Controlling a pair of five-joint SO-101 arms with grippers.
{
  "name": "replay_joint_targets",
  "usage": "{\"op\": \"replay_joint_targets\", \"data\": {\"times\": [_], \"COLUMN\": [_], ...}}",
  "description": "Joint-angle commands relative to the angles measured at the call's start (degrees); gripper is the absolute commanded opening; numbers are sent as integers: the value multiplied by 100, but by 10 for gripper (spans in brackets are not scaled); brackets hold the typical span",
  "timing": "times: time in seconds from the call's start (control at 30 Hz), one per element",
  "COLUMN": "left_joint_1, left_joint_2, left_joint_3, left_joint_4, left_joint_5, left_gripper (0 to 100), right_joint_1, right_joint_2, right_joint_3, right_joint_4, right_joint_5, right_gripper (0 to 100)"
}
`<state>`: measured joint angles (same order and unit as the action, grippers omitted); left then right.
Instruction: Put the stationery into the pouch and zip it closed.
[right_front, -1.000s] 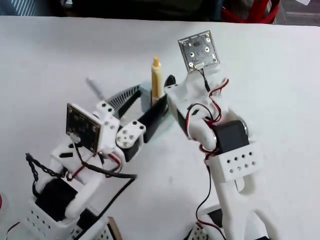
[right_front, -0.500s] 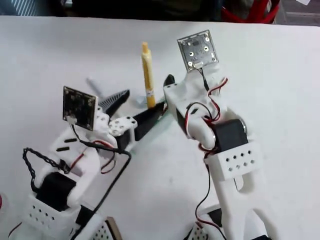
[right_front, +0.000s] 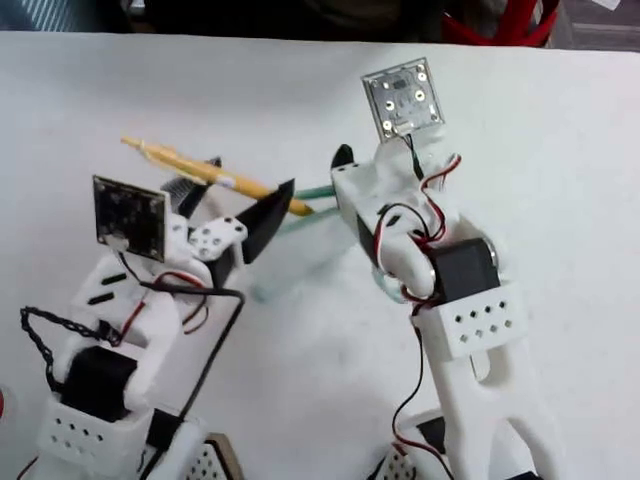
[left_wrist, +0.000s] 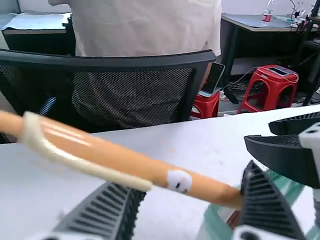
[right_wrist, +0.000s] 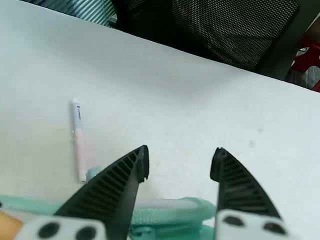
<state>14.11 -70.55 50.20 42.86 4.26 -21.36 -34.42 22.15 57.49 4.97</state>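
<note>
My left end effector (left_wrist: 192, 185) is open and doesn't grip the orange pen (left_wrist: 110, 157), which slants across its jaws above the tabletop (right_wrist: 200, 90), its tip near the mint-green pouch (right_wrist: 165, 212). My right end effector (right_wrist: 181, 150) stands wide over the pouch's edge, holding nothing. A pink-and-blue pen (right_wrist: 77, 135) lies flat on the tabletop just beside the pouch.

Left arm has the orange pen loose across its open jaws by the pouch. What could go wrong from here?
1. Loose across the open left gripper lies the orange pen with the cream clip near one tip, most of it overhanging; it could swing or drop.
2. The right gripper hangs open over the teal pouch, not gripping it; the pouch could slide as the pen goes in.
</note>
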Motion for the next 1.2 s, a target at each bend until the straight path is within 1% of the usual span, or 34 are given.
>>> {"op": "replay_joint_targets", "data": {"times": [0.0,0.13,0.27,0.43,0.53,0.57,0.63,0.77,0.83,0.9,0.93,0.97,1.07,1.1,1.17], "left_joint_1": [505,1024,1376,1587,1543,1367,787,-813,-1402,-1657,-1736,-1807,-1903,-1868,-1763], "left_joint_2": [48,66,57,84,57,57,48,84,92,171,251,338,576,620,629], "left_joint_3": [0,0,-53,-53,-185,-308,-703,-1442,-1486,-1310,-1178,-1029,-457,-193,343], "left_joint_4": [-97,-97,-132,-677,-677,-554,-246,281,369,457,466,466,457,457,387], "left_joint_5": [-105,-114,-123,-123,-123,-193,-316,-360,-589,-905,-941,-932,-923,-914,-712], "left_gripper": [296,294,294,294,294,294,294,295,294,294,294,294,294,294,294], "right_joint_1": [-171,-338,-338,-338,-286,-215,-92,101,92,-136,-268,-330,-110,-92,-400], "right_joint_2": [22,31,31,31,31,31,31,22,-22,-171,-259,-356,-303,-277,-233], "right_joint_3": [141,185,185,185,185,185,211,316,316,202,158,193,396,413,220], "right_joint_4": [-48,-57,-84,-136,-119,-101,-119,-136,-101,75,119,31,-708,-681,-391], "right_joint_5": [-18,-18,-18,-18,-18,-18,-18,-18,-26,-26,26,44,149,105,62], "right_gripper": [199,199,199,199,199,199,199,200,199,198,200,200,199,198,198]}}
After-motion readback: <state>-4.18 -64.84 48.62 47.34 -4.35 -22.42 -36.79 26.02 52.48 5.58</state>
